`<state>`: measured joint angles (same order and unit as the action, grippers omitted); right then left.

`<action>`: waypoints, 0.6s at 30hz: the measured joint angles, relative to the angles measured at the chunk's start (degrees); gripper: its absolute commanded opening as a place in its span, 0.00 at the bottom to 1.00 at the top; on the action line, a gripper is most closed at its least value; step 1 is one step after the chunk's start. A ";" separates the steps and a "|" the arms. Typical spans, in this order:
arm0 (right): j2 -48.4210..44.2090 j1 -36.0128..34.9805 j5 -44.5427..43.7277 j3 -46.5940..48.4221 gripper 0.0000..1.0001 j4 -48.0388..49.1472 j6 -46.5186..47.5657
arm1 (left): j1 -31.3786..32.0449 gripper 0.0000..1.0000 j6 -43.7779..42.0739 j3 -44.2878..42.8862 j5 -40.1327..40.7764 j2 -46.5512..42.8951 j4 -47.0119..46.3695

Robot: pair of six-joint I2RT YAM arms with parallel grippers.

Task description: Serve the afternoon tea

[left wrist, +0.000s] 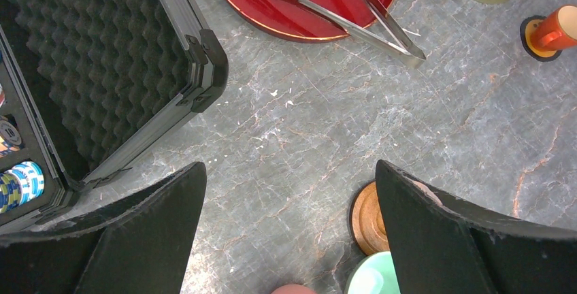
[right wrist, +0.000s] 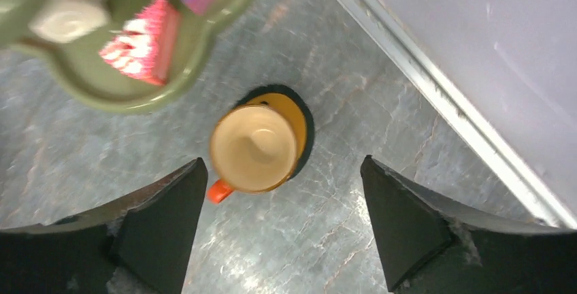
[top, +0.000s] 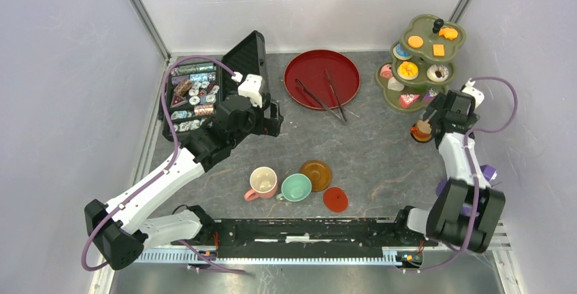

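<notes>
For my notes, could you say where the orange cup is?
The orange cup sits on its saucer, far right in the top view, beside the green stand.

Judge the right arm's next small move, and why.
Probably lift the right end effector up and away from the small orange toy cup: its jaws stand open and empty, and the cup stands upright on its round orange saucer, roughly centred between them in the wrist view.
</notes>
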<state>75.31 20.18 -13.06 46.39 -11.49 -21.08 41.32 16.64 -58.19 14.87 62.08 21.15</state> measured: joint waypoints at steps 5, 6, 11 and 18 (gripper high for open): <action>-11.30 -12.46 -2.67 0.52 0.97 -2.73 3.02 | 0.00 1.00 0.00 0.00 0.02 0.00 -0.02; -12.74 -16.59 -2.60 0.52 0.98 -3.61 3.19 | 0.00 1.00 0.00 0.00 0.02 0.00 -0.02; -14.86 -35.10 0.94 -2.97 0.98 -7.89 2.49 | 0.00 1.00 0.00 0.00 0.00 0.00 0.00; -14.91 -63.28 3.91 -15.28 0.98 -15.37 -3.02 | 0.00 1.00 0.00 0.00 -0.04 0.02 -0.02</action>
<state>60.40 -43.09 -9.15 31.11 -26.85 -24.10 41.32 16.64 -58.19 14.83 62.11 21.12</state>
